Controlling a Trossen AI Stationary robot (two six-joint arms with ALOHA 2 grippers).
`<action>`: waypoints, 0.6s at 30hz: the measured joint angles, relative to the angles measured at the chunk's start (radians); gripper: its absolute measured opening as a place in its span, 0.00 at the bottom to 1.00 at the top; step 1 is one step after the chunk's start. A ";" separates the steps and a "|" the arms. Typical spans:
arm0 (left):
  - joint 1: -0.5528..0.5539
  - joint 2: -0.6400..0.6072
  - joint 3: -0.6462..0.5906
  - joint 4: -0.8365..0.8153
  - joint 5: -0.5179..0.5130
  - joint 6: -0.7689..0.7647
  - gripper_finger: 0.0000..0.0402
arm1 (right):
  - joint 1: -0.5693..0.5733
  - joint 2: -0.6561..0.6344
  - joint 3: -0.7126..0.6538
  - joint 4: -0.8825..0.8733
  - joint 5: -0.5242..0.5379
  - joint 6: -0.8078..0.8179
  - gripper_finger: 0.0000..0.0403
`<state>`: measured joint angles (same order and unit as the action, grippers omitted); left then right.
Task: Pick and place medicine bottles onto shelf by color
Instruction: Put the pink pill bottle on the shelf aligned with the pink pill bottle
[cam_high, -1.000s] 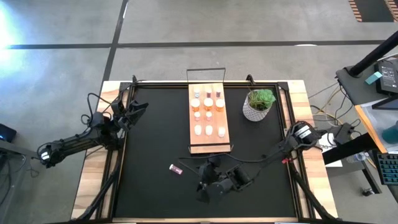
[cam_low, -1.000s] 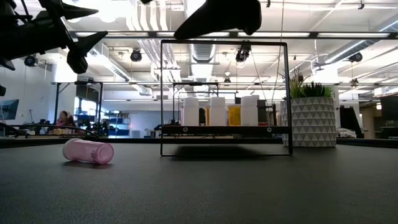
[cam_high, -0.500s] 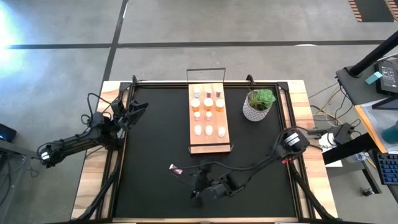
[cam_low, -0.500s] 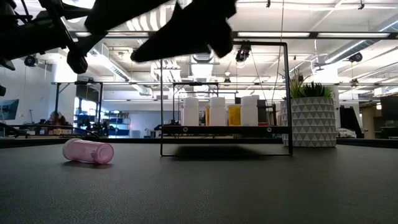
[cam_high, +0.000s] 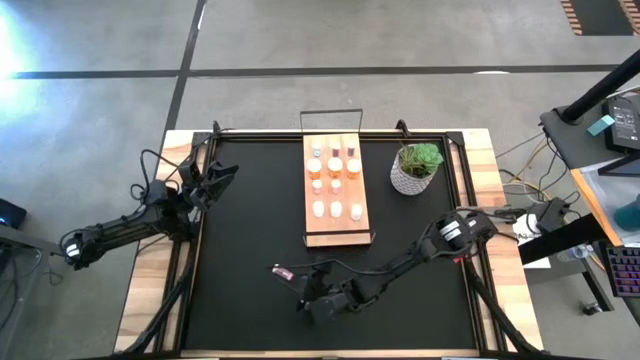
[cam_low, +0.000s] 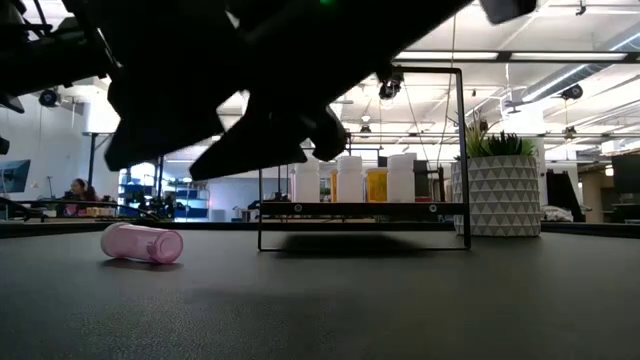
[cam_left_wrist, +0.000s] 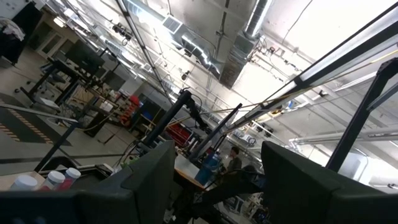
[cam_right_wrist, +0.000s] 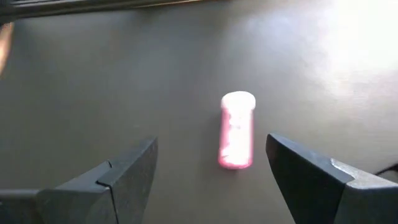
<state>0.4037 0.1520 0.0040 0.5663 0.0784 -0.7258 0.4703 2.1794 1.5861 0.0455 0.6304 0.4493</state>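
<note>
The right gripper hung spread and empty above the mat, near a pink bottle lying on its side. The left gripper waited at the table's left edge, fingers parted, holding nothing.

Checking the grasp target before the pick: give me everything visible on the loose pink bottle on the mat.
The pink bottle is a small translucent pink cylinder with a pale round cap, plastic by its look. It lies on its side on the black mat, alone, left of the mat's middle and apart from the shelf. Nothing grips it: the right gripper hangs above it with open fingers either side of it in the wrist view, not touching. In the low view it rests flat on the mat.
</note>
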 joint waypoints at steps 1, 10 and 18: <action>0.000 0.000 0.000 0.000 0.000 0.000 0.56 | -0.003 0.004 0.001 0.003 0.018 0.003 0.71; 0.000 0.000 0.000 0.000 0.000 0.000 0.56 | -0.033 0.057 0.004 0.055 0.044 0.013 0.71; 0.000 0.000 0.000 0.000 0.000 0.000 0.56 | -0.051 0.091 0.012 0.068 0.015 0.034 0.71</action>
<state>0.4034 0.1520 0.0040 0.5661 0.0788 -0.7258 0.4192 2.2707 1.5982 0.1136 0.6454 0.4828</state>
